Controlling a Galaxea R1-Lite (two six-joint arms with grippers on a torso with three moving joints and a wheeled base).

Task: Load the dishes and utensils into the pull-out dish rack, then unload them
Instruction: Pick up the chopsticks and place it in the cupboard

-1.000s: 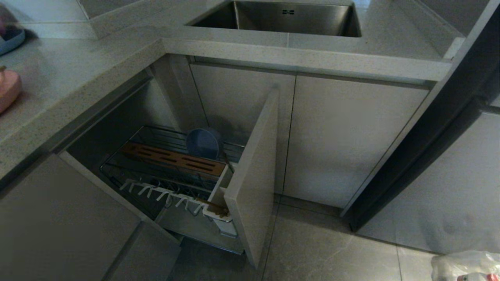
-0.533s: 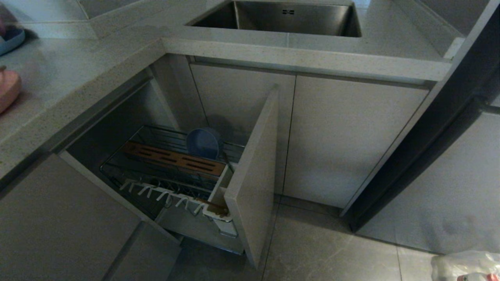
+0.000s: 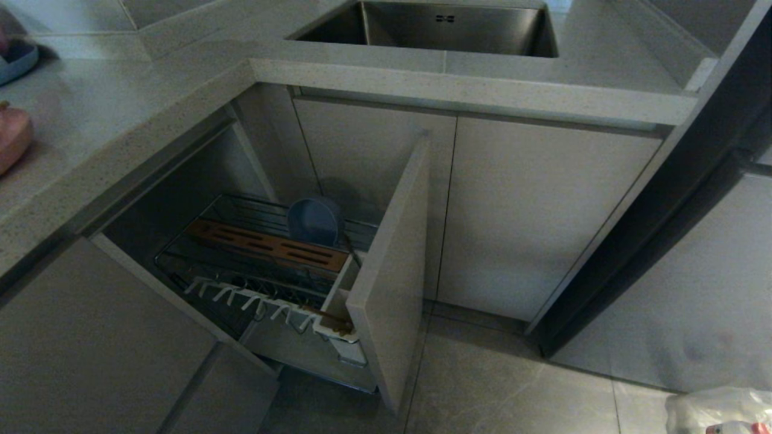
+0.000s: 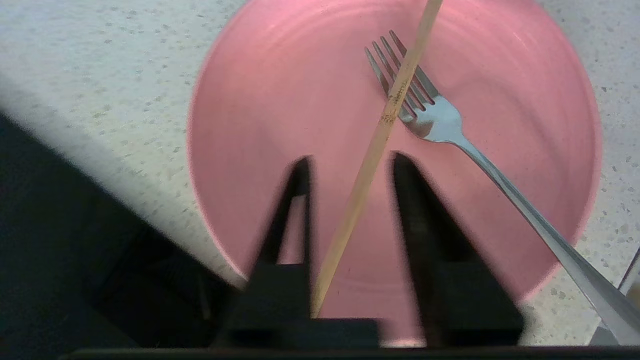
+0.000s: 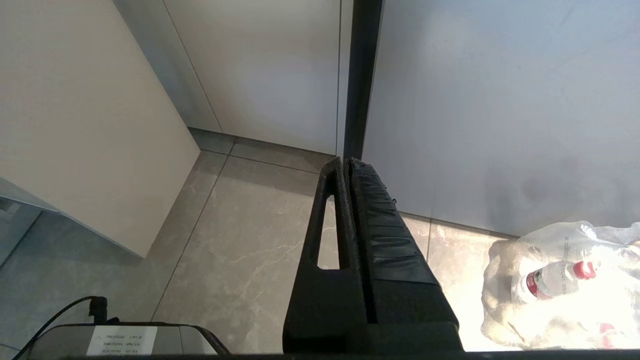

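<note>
Right now the left gripper (image 4: 350, 160) hangs over the salmon-pink plate (image 4: 280, 100) on the speckled countertop (image 4: 90, 75), its two dark fingers (image 4: 295, 200) spread apart with a single wooden chopstick (image 4: 372, 145) running up between them. Whether the fingers touch the chopstick cannot be told; a gap shows on each side of it. The chopstick lies diagonally across the plate and crosses over the tines of the silver fork (image 4: 440, 122), whose head rests on the plate while its handle runs off over the rim toward the lower right of the left wrist view.

In the head view only a sliver of the plate (image 3: 13, 141) shows at the left edge, on the countertop (image 3: 108, 114). Below it, in the centre-left of the frame, the pull-out dish rack (image 3: 265, 265) stands drawn out of the cabinet, its beige door front (image 3: 392, 271) angled toward the camera. The blue-grey bowl (image 3: 313, 222) stands on edge at the back of the rack, behind the slotted wooden strip (image 3: 265, 246). A row of white pegs (image 3: 247, 298) runs along the near side, ending at the white utensil cup (image 3: 341, 322).

A steel sink (image 3: 434, 30) sits at the top of the frame. The right gripper (image 5: 350, 165) is parked low over the tiled floor (image 5: 240, 240), fingers pressed together, near a clear plastic bag of bottles (image 5: 555, 285) in the lower right of its wrist view.
</note>
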